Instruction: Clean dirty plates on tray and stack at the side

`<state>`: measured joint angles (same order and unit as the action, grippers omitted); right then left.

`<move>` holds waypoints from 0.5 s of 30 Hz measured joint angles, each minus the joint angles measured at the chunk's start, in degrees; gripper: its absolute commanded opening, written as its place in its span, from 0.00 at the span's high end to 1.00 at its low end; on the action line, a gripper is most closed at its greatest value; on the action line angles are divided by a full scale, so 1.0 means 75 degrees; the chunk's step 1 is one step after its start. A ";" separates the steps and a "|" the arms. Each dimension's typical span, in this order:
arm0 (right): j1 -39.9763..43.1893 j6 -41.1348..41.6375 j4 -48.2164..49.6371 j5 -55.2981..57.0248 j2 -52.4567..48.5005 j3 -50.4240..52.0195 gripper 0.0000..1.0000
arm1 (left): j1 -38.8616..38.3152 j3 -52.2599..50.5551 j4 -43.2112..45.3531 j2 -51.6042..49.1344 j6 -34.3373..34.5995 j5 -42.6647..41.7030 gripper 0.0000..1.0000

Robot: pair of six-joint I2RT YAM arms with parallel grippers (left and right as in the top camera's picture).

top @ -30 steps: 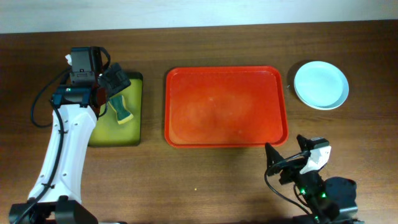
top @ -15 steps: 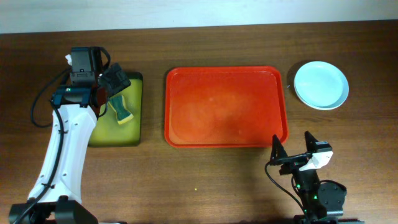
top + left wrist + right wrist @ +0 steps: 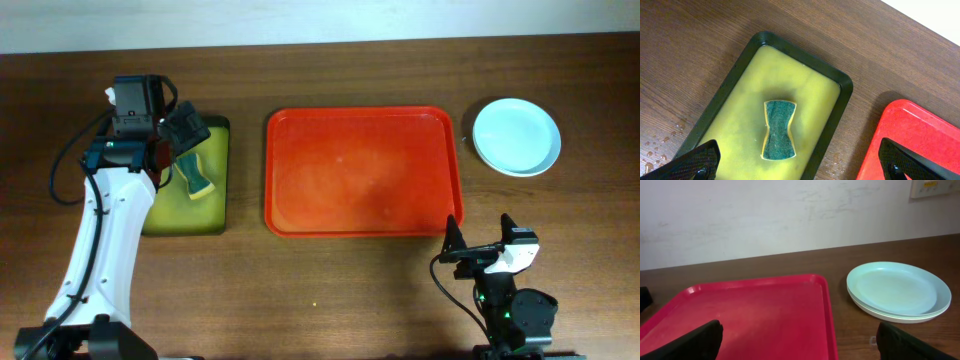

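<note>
The tray [image 3: 362,170] lies in the middle of the counter [image 3: 320,300], and no plate is on it. Its red floor shows only faint pale marks. The plates [image 3: 516,136] sit as one stack near the far right corner of the counter, just beside the tray's far right corner and not touching it. The top one looks clean.

The cleaning and stacking step therefore appears finished. What is left is probably only to park the arms, which calls for no grasp and only for keeping clear of the stack.

The left end effector [image 3: 797,161] hovers over the sponge tray [image 3: 839,112] near the left edge. Its fingers are spread wide and hold nothing. The sponge [image 3: 778,130] lies below in the yellow-green liquid, untouched. The right end effector [image 3: 800,342] sits low by the near edge, right of centre. It faces the tray and is likewise wide open and empty.

By count there is one red tray, one sponge tray, one sponge and one stack of plates. The right wrist view shows two rims clearly, and a third plate cannot be confirmed.
</note>
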<state>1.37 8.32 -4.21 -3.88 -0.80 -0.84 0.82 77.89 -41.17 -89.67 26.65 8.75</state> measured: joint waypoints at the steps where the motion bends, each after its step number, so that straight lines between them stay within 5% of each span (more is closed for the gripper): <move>1: 0.0000 -0.0006 0.0000 0.0000 0.0000 0.0000 0.01 | 0.0000 0.0000 0.0000 0.0000 0.0000 0.0000 0.01; 15: 0.0000 -0.0029 -0.0003 0.0003 0.0000 0.0000 0.01 | 0.0000 -0.0003 -0.0370 0.0044 -0.0006 0.0189 0.01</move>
<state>1.37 8.10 -4.23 -3.86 -0.80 -0.84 0.82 77.87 -43.94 -89.34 26.61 10.17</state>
